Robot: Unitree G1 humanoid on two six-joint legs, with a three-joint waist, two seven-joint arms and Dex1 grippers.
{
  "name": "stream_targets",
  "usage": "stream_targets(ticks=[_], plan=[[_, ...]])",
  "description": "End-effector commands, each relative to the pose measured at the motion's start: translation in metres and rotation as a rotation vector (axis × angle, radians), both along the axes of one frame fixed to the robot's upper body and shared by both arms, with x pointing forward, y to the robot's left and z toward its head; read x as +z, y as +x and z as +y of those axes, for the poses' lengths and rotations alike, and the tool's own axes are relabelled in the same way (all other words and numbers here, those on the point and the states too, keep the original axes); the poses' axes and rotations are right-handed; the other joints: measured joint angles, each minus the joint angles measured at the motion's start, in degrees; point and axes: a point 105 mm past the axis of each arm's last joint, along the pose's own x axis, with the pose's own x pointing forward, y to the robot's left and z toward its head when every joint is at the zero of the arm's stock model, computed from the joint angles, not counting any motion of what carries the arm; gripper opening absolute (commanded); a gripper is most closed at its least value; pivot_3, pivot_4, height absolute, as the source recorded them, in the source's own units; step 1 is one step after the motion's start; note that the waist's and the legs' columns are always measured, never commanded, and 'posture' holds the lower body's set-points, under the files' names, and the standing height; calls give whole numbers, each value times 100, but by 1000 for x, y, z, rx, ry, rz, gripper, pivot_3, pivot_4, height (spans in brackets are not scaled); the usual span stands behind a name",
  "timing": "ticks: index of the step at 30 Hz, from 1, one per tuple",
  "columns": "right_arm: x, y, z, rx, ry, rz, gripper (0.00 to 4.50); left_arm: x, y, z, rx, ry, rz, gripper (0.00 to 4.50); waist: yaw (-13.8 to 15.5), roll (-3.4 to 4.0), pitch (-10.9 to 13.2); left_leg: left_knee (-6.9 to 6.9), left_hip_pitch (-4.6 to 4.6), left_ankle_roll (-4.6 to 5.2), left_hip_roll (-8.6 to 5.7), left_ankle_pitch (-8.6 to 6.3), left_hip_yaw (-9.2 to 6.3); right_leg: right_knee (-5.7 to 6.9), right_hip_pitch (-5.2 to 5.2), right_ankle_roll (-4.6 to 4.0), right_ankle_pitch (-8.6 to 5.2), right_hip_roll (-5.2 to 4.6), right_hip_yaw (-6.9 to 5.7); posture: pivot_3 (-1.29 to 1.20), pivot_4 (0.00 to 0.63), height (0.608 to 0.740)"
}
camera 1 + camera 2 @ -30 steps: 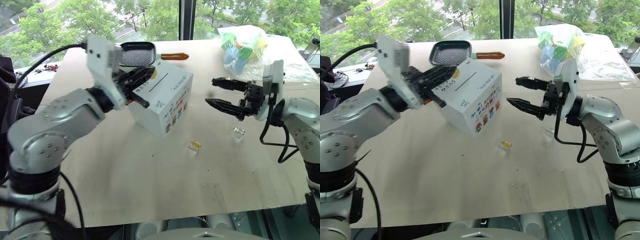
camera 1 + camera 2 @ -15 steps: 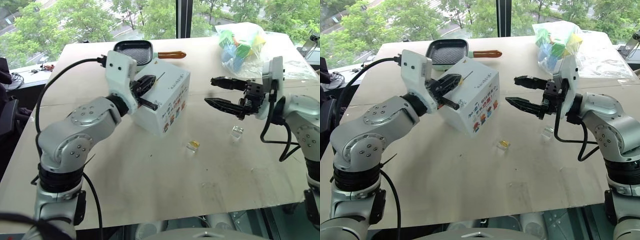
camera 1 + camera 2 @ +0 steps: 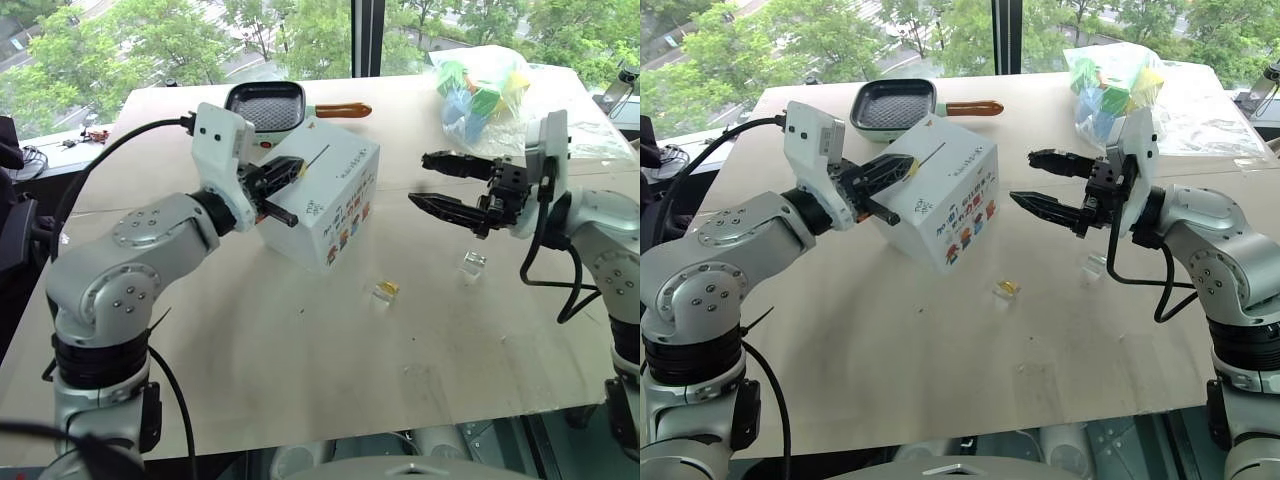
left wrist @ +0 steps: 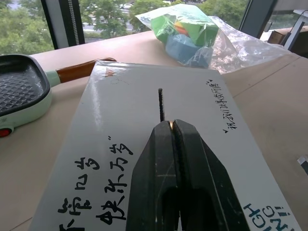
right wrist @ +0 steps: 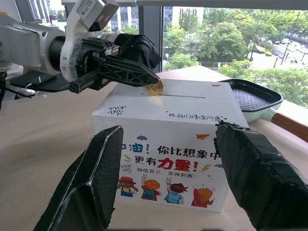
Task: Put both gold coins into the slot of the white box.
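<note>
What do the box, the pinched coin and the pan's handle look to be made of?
Box: probably printed cardboard, matte white, with sharp folded edges and handwriting on top.
Coin, pinched in the left end effector: looks like metal, or gold foil; shiny yellow glint.
Pan handle: orange-brown, smooth, perhaps wood or wood-look plastic; I cannot tell which.

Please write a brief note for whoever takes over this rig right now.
Left gripper: shut on a gold coin, held on edge at the near end of the slot in the white box.
Right gripper: open, empty, hovering beside the box.
Second gold coin: on the table by a clear block, in front of the box.
Done: no coin visibly inserted.
Left: drop this coin in, then fetch the second.
</note>
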Motion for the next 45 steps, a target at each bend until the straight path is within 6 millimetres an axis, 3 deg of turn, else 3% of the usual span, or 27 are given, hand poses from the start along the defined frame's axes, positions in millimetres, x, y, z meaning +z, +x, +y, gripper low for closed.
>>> stream_targets(ticks=[1,9,18,28,32,35,37,41,44,45], plan=[[11,-7,-2,0,24,-48,3289,-12,3,3,13,34,52,0,0,0,-1,1,0,0,0,0,0,0,0,0,0,0,0,0,150,721],[9,-9,0,10,26,-43,3289,-17,2,8,-8,71,73,0,-9,1,-6,5,3,0,0,0,3,6,1,0,0,1,3,0,150,721],[5,-10,1,17,36,-38,3289,-12,8,27,30,76,92,0,-32,1,-9,7,6,-1,2,1,5,11,1,0,0,3,6,0,150,721],[4,-12,0,9,50,-41,3289,-11,9,24,-5,90,96,0,-47,2,-10,7,10,-3,4,2,6,16,1,0,1,5,8,0,150,721],[3,-12,-1,4,50,-37,3328,-9,9,21,-12,76,85,1146,-36,2,-10,9,10,-4,4,2,5,17,1,0,1,4,7,0,150,721],[3,-11,-2,4,53,-33,3328,-5,11,21,2,88,48,2636,-27,2,-10,10,10,-3,2,2,6,17,1,0,1,3,8,0,150,721],[4,-10,-3,5,57,-32,3328,12,10,19,0,48,-49,3596,-18,2,-10,10,9,-3,2,2,6,16,1,0,1,3,7,0,150,721],[-2,-10,-5,2,50,-13,3328,62,-19,8,-141,-171,-274,3596,-4,-7,-5,17,-4,-3,1,2,-2,12,0,0,1,0,0,0,150,721],[-16,-9,-6,-6,46,34,3328,59,-46,6,-281,-173,-255,3596,-39,-8,-6,20,-9,-3,2,1,-7,8,-1,0,1,-1,-5,0,150,721],[-30,-10,-2,-11,18,55,3328,46,-59,8,-342,-134,-197,3596,-69,-6,-8,15,-8,-3,3,1,-5,7,-4,0,1,0,-3,0,150,721]])
